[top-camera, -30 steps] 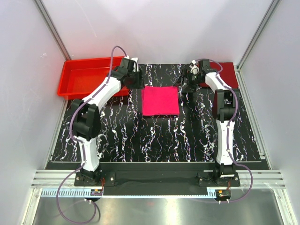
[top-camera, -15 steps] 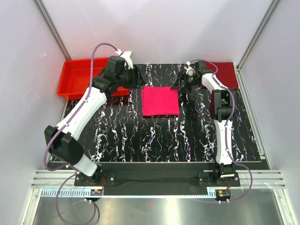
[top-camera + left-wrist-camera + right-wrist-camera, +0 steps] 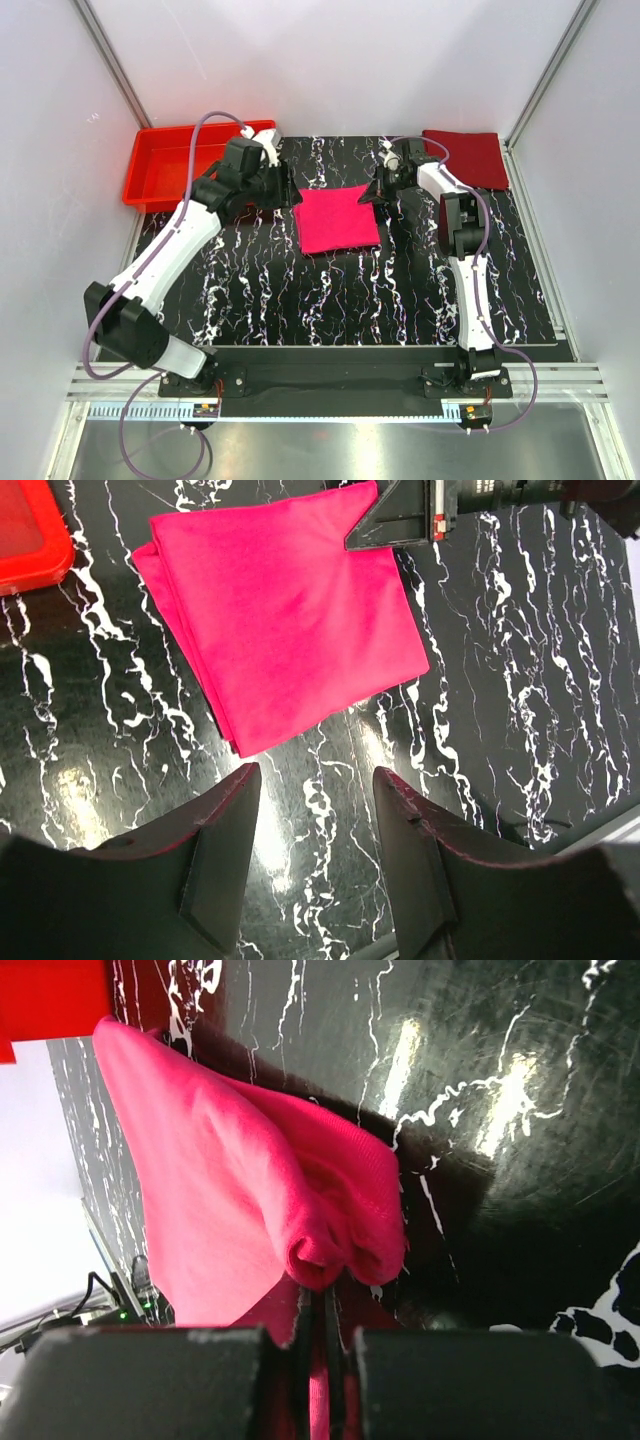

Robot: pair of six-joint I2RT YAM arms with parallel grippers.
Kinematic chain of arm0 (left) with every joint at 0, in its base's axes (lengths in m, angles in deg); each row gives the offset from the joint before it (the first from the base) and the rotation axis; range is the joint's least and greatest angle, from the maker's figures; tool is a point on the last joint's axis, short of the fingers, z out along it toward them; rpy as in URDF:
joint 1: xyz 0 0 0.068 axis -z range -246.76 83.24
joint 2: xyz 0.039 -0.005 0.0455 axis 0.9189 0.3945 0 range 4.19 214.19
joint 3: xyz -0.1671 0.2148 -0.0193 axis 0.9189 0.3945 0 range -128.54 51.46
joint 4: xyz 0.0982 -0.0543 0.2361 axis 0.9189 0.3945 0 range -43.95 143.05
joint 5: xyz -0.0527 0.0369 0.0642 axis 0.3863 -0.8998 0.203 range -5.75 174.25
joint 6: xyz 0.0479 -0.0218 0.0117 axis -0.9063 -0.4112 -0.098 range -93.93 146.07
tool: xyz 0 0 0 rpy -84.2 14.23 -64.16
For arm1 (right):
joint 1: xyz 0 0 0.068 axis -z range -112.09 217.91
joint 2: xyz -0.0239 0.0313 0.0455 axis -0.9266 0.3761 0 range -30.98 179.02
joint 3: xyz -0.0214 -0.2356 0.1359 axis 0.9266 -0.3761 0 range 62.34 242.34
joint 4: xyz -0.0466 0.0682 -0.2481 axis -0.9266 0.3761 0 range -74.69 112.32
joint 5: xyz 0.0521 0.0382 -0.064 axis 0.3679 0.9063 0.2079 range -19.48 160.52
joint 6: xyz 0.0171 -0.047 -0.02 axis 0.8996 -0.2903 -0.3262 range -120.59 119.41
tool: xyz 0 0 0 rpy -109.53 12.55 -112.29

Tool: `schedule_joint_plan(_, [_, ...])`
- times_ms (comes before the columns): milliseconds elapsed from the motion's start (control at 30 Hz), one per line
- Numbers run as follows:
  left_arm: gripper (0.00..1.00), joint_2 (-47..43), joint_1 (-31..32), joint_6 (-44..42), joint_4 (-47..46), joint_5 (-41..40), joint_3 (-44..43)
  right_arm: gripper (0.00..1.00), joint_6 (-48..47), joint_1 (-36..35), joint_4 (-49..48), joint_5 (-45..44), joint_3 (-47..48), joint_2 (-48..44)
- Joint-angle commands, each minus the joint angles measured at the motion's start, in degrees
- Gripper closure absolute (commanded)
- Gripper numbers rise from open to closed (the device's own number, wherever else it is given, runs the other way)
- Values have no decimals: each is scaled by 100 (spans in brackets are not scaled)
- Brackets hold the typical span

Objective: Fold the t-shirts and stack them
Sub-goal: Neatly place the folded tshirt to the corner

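r tool (image 3: 322, 1298) pinching far-right corner of pink shirt (image 3: 336, 222). l tool (image 3: 315, 815) approx half open, empty, just left of it. maroon shirt (image 3: 466, 158) far right.

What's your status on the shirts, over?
Left pincer open, hovering beside pink t-shirt. Right pincer shut on its far corner. Maroon t-shirt folded, far right. Nothing blocking.

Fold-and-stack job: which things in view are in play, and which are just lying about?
In play:
- pink t-shirt, folded, one corner pinched by the right gripper
- maroon t-shirt, folded, far right
- left gripper, jaws open, holding nothing

Lying about:
- red tray, far left
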Motion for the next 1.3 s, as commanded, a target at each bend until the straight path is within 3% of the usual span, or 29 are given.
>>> schedule_joint_plan(0, [47,-463,-10,97,-116,-17,170,100,-167,-37,94,-280,113,-369])
schedule_joint_plan(133, [47,-727,-10,150,-160,-34,469,100,-554,-37,821,-737,262,-799])
schedule_joint_plan(333, [48,-1105,-10,124,-222,45,979,100,-1538,-28,2316,-1871,1350,-888])
schedule_joint_plan(533, [49,-1079,-10,18,-283,423,1374,100,-2250,-10,3047,-3092,2327,-905])
schedule_joint_plan(967, [49,-693,-10,-237,-608,827,1902,100,-3963,315,2469,-5394,2564,-1468])
schedule_joint_plan(1267, [50,-350,-10,-149,-714,942,1937,100,-4395,684,1529,-5581,2969,-1362])
